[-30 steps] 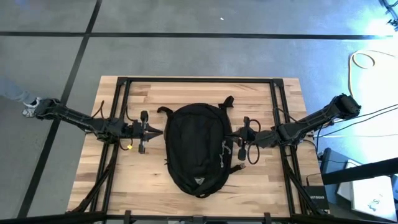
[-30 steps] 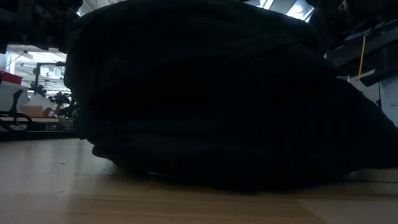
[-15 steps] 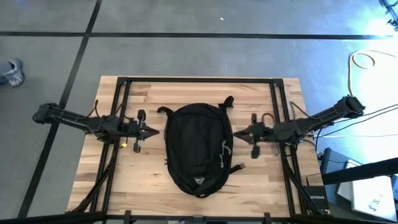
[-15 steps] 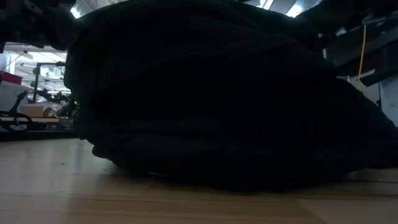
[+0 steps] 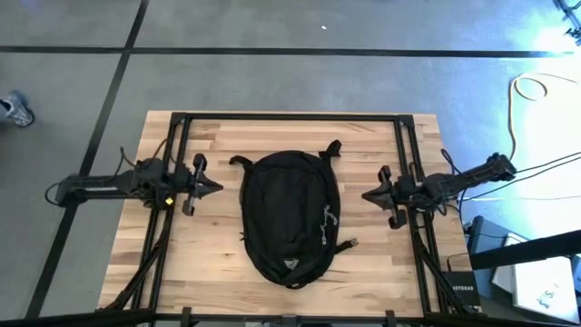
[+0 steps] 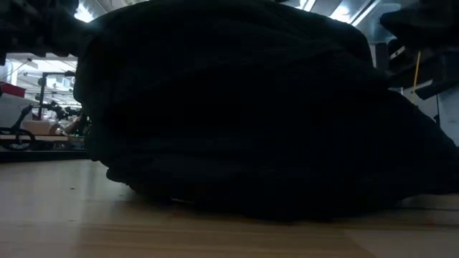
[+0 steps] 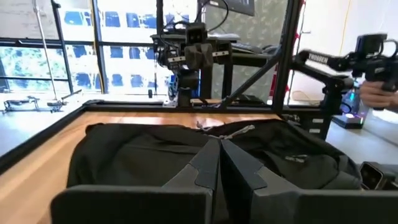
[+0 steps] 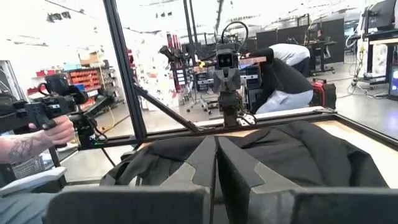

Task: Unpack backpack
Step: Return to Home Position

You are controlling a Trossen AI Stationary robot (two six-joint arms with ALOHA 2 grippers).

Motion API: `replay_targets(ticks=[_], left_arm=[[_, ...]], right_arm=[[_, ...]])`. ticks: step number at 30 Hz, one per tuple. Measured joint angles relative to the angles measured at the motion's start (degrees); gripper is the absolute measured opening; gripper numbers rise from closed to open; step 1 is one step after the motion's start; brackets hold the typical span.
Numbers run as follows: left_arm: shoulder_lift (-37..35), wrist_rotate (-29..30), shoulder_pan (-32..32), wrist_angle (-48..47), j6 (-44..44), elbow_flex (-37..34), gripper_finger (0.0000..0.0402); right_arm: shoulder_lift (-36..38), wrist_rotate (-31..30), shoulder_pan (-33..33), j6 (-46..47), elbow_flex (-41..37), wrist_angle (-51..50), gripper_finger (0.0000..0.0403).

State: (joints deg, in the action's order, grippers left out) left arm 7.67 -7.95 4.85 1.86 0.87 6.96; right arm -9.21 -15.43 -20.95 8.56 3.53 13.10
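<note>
Wood table point(image 5: 227, 272) w/ a black frame point(image 5: 290, 116) round it. The backpack point(image 5: 289, 216) lies flat at table ctr, btwn the two arms. Same spot and same shape as 1 s ago. In the low view its dark bulk fills nearly the whole pic, resting on the boards.

What differs is the arms: both have drawn back outward, away from the pack.
- The left gripper point(image 5: 211, 187) was just beside the pack's left edge 1 s ago. Now there is bare wood btwn its tip and the fabric, and the arm lies stretched toward the table's left side.
- The right gripper point(image 5: 368, 194) had its tip at the pack's right side 1 s ago. Now it is apart from the pack, close to the right frame rail.

Both claws are clenched w/ nothing held. The left wrist view shows fingers point(image 7: 205, 168) pressed together and aimed at the pack. The right wrist view shows the same for its fingers point(image 8: 202, 163).

Small stuff, unchanged:
- Silver zipper pulls point(image 5: 329, 218) on the pack's right side.
- Pale logo point(image 5: 289, 263) at the end toward the pic bottom in the high view.
- Strap point(image 5: 331, 147) sticking off the opposite end.

Beyond the table, the right wrist view shows a person point(image 8: 283, 68) bent over, and a hand point(image 8: 53, 132) holding a dark device. A shoe point(image 5: 11, 109) on the floor at far left has moved since 1 s ago.
</note>
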Motion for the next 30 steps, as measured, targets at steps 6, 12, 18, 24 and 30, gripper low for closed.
replay_targets(ticks=[6,12,18,24,30], left_arm=[[-3.18,-3.96,5.37,-3.38,0.21,0.00,0.0000],[-7.74,-5.89,6.99,-9.29,0.49,0.00,0.0000],[-7.47,-5.39,6.95,-8.25,-0.63,0.00,0.0000],[-7.46,-0.25,5.59,-4.76,-1.30,-2.85,0.0000],[-7.49,5.31,1.43,0.87,-2.82,-6.40,0.0000]], right_arm=[[7.21,-1.54,0.00,0.01,-0.77,-6.08,0.0000],[9.13,-2.15,0.00,-0.72,-0.72,-9.06,0.0000],[9.13,-5.05,-0.01,-1.36,-0.92,-10.29,0.0000],[9.13,-9.02,-0.02,-2.33,-0.94,-11.02,0.0000],[9.13,-9.06,-0.02,-2.55,-0.94,-11.09,0.0000]])
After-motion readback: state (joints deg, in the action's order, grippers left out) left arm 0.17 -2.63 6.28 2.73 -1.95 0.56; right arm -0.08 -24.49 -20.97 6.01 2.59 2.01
